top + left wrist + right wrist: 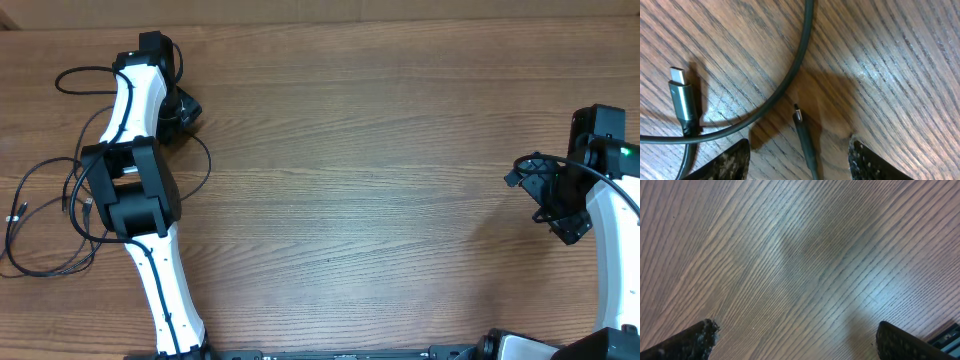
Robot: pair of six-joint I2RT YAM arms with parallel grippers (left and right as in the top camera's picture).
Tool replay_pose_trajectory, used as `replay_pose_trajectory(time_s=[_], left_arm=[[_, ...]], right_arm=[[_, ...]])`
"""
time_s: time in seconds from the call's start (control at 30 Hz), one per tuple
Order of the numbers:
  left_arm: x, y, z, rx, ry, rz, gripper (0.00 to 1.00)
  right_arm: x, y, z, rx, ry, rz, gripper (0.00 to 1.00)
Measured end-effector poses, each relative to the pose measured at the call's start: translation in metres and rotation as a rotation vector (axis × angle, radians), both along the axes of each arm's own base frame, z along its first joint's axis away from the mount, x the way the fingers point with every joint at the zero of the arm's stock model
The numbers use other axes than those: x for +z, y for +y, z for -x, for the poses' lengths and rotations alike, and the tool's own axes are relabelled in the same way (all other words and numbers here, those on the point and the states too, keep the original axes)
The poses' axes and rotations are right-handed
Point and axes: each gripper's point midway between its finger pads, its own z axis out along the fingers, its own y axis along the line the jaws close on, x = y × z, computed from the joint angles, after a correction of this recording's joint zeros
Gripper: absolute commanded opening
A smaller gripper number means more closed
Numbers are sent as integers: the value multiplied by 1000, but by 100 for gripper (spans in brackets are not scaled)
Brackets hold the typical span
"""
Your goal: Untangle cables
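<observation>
The left arm (150, 250) rose from the near edge of the desk (380, 150) and reached toward its far left part, elbow bent, with the wrist folded back so that the left gripper (183, 113) pointed down at the wood. The cables (18, 213) lay in loose black loops on the left side of the desk, beside and partly under that arm, one loop curling out near the far left corner. In the left wrist view the left gripper (799, 152) had its fingers (732, 162) spread wide and close to the surface, with a thin cord ending in a small metal-tipped plug (797, 114) lying between them, touching neither. A thicker dark cord (790, 80) swept in an arc just beyond that plug, and a USB-style plug (682, 97) with a silver tip lay to the left, crossing that arc. No writing could be made out on either plug. The right arm (610, 230) stood at the right edge, well apart from the cables, and the right gripper (795, 335) hung over bare wood with its fingers (695, 337) spread wide, holding nothing.
</observation>
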Motion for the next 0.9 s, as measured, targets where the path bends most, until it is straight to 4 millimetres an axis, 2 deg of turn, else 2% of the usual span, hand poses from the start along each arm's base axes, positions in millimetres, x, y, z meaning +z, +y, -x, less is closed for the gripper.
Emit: replay_pose_trajectory(time_s=[0.13, 0.3, 0.4, 0.5, 0.63, 0.9], left_arm=[[-1, 0, 2, 3, -1, -4, 54], [-2, 0, 5, 2, 6, -4, 31], [-2, 0, 6, 2, 11, -4, 23], [-2, -1, 7, 2, 15, -3, 9], [-2, 0, 15, 3, 47, -6, 5], [2, 4, 31, 14, 111, -1, 4]], right_arm=[[0, 0, 0, 0, 0, 0, 100], [0, 0, 0, 0, -1, 0, 100], [0, 0, 0, 0, -1, 0, 100], [0, 0, 0, 0, 0, 0, 100], [0, 0, 0, 0, -1, 0, 100], [0, 0, -2, 0, -7, 1, 100]])
